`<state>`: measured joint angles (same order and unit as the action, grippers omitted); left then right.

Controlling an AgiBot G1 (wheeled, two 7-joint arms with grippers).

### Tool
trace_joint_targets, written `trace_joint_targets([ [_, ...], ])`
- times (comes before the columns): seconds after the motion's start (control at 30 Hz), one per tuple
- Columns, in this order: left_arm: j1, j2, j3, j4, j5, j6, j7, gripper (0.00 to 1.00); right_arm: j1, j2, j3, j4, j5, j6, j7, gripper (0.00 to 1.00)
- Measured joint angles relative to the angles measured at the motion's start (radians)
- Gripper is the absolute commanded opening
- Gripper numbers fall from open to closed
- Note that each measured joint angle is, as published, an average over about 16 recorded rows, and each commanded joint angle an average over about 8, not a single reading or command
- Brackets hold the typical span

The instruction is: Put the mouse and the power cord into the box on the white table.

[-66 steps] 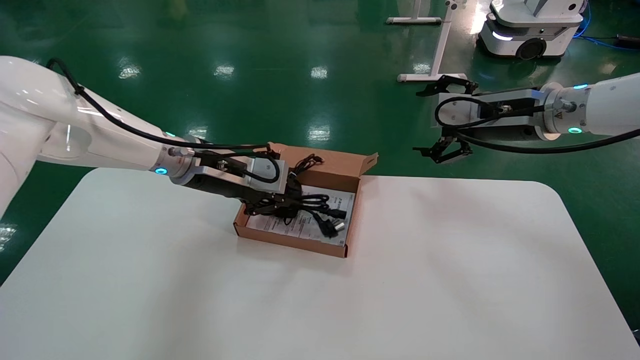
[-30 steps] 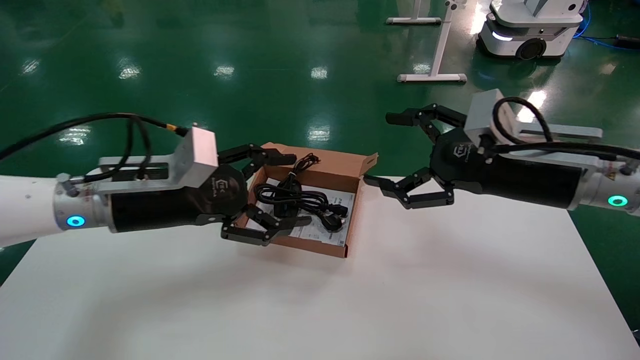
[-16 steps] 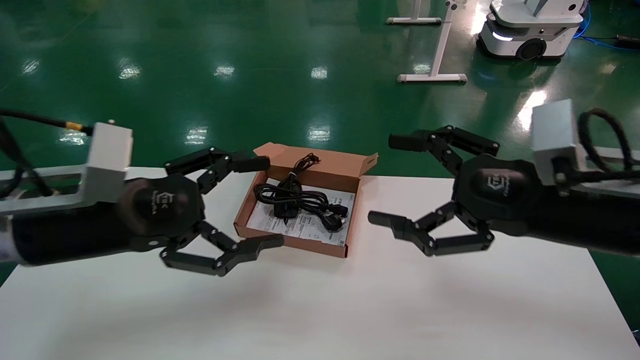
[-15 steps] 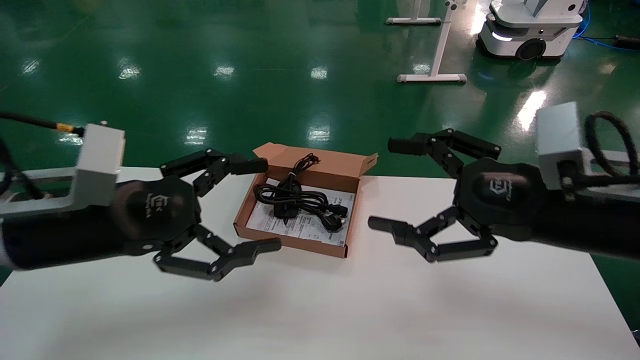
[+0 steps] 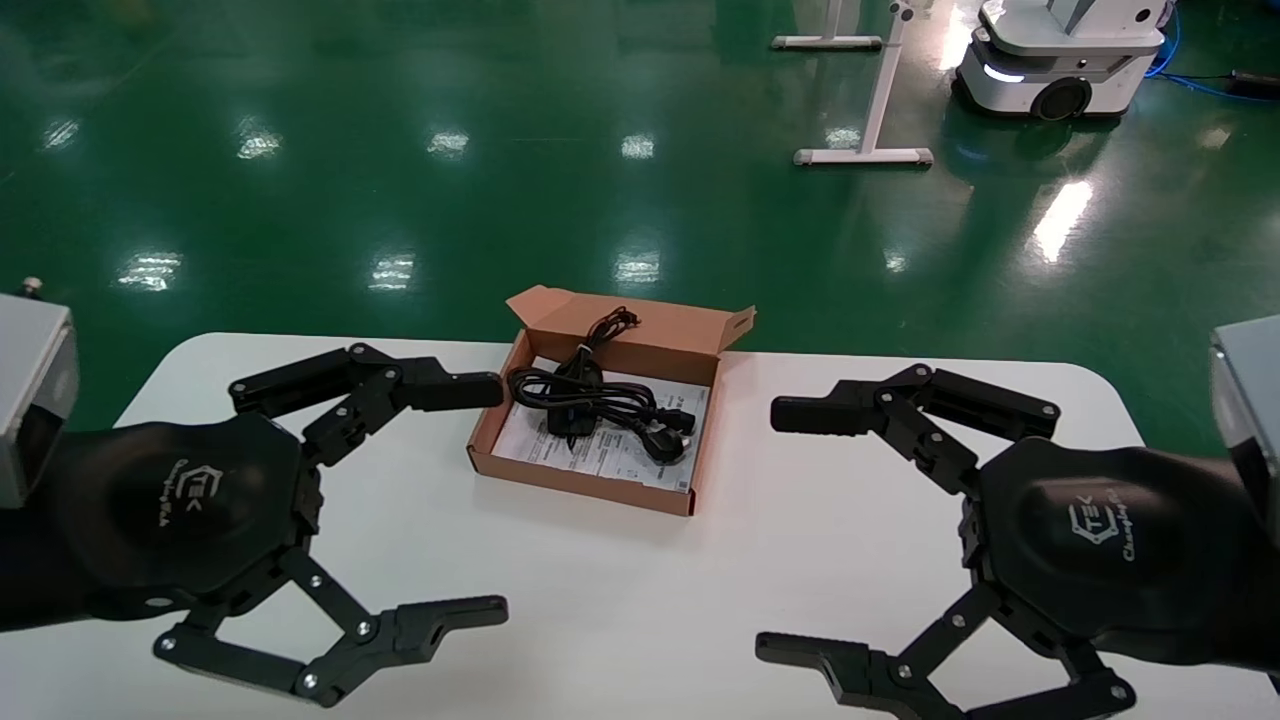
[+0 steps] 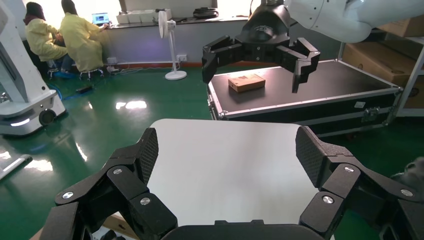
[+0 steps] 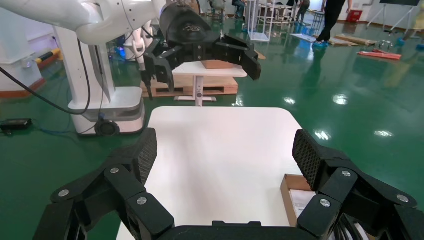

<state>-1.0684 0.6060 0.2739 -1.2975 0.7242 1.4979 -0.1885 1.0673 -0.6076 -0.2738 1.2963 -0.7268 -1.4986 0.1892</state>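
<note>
The brown box stands open at the far middle of the white table. The black power cord lies coiled inside it on a printed sheet. A thin black cable runs up onto the lid; I cannot pick out the mouse among the coils. My left gripper hovers open and empty near the table's front left. Opposite it at the front right, my right gripper is open and empty too. In the wrist views the left gripper and the right gripper frame mostly bare tabletop. A box corner shows by one right finger.
Green floor surrounds the table. A white mobile robot base and a white stand's feet are far behind. A black flight case stands beyond the table's right end, and another robot base beyond its left end.
The left gripper has left the box, and both arms have drawn back to the table's near side, facing each other. The cord stays in the box.
</note>
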Motion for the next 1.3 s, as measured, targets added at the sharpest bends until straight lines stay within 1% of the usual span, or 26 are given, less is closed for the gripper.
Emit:
trace_joint_targets([
  [0.2,0.004,-0.003,-0.004,-0.007,-0.004,0.002,-0.002,1.00,-0.011,0.007,0.009,0.017,0.006,-0.005,0.011,1.00],
  [1.3,-0.005,0.004,0.005,0.012,0.005,-0.002,0.001,1.00,0.009,-0.005,-0.008,-0.016,-0.005,0.005,-0.005,1.00],
])
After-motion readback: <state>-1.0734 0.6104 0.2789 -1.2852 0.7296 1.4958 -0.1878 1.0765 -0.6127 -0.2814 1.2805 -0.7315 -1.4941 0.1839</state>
